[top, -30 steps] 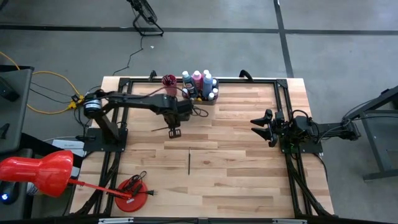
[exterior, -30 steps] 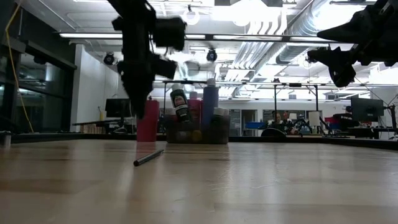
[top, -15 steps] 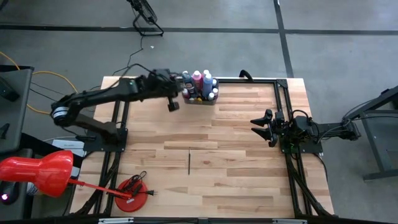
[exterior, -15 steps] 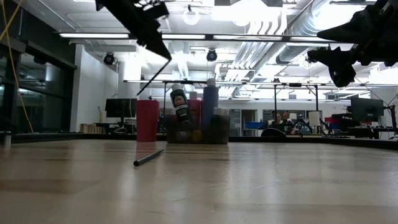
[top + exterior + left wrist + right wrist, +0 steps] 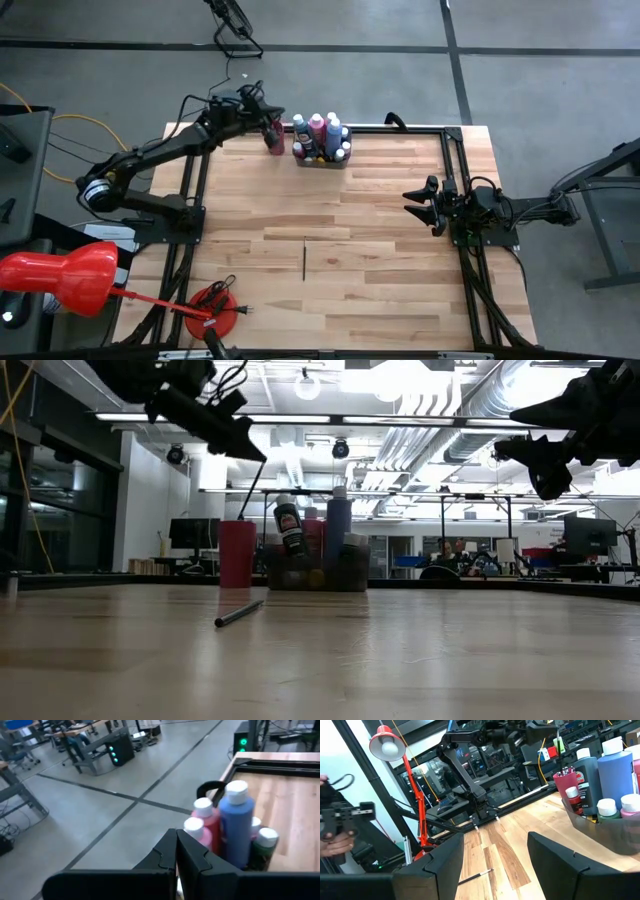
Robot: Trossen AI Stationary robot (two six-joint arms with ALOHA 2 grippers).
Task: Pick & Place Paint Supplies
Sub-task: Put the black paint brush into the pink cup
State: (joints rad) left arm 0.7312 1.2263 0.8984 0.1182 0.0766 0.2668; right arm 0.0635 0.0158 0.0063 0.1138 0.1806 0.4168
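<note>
Left gripper [image 5: 262, 112] sits above the pink cup [image 5: 274, 137] at table's 11 o'clock, fingers clamped on a thin paintbrush [image 5: 251, 491] hanging over the cup. Paint bottles [image 5: 322, 135] stand in the grey tray [image 5: 320, 163], just beside the cup. Another brush [image 5: 303, 257] lies mid-table. Right gripper [image 5: 418, 204] waits at 3 o'clock, fingers apart.

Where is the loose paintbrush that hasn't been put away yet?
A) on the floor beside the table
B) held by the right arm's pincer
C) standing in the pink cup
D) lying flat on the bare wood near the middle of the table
D: the paintbrush lies alone on the table, well away from the pink cup and the open, empty right pincer.
</note>
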